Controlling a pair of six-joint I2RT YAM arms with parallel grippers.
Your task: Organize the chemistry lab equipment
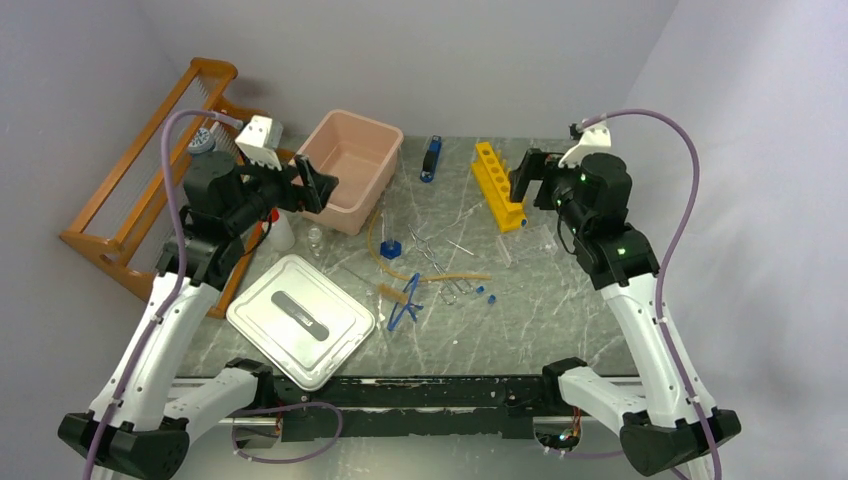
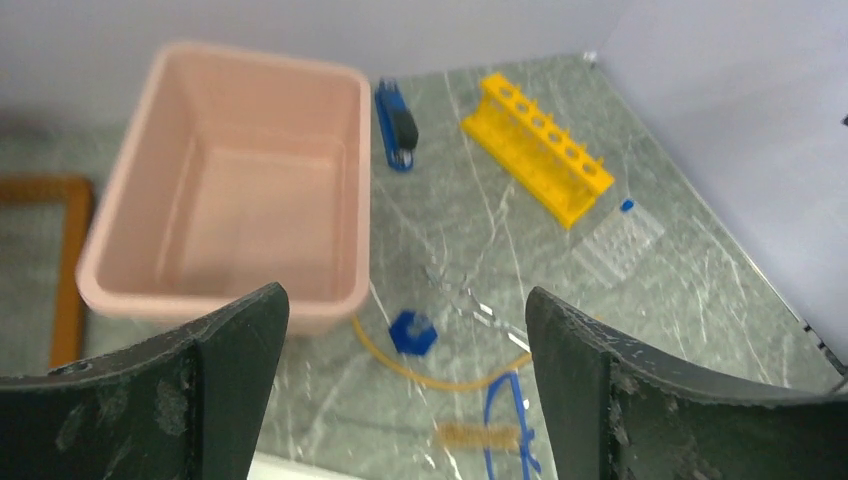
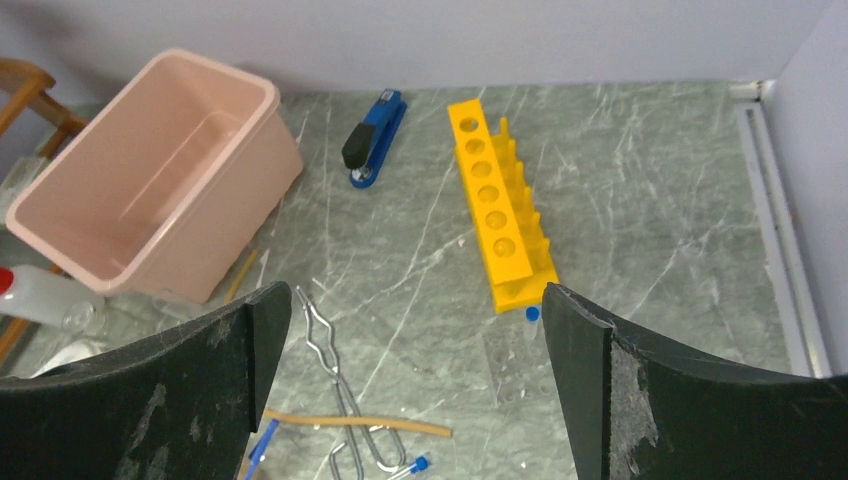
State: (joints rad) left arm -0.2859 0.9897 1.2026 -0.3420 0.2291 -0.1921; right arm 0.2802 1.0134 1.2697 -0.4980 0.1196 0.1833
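Note:
Loose equipment lies mid-table: a tan rubber hose [image 1: 425,274], blue plastic tongs [image 1: 404,306], thin metal tongs [image 1: 437,262], a clear cylinder with a blue base [image 1: 391,249] and blue-capped tubes [image 1: 484,293]. A white red-capped squeeze bottle [image 1: 281,231] stands by the pink tub [image 1: 372,190]. My left gripper [image 1: 312,186] hangs open above the tub's near corner, holding nothing; its wrist view shows the cylinder [image 2: 412,332], hose [image 2: 440,381] and tongs [image 2: 505,420] below. My right gripper [image 1: 527,181] is open and empty by the yellow rack [image 1: 497,184], above the metal tongs [image 3: 340,380] and hose [image 3: 350,421].
A grey-white lid [image 1: 300,318] lies at the front left. A wooden rack [image 1: 140,205] stands along the left wall. A blue stapler-like tool [image 1: 431,157] sits to the right of the tub. A clear well plate [image 3: 515,365] lies near the yellow rack's [image 3: 500,210] front end.

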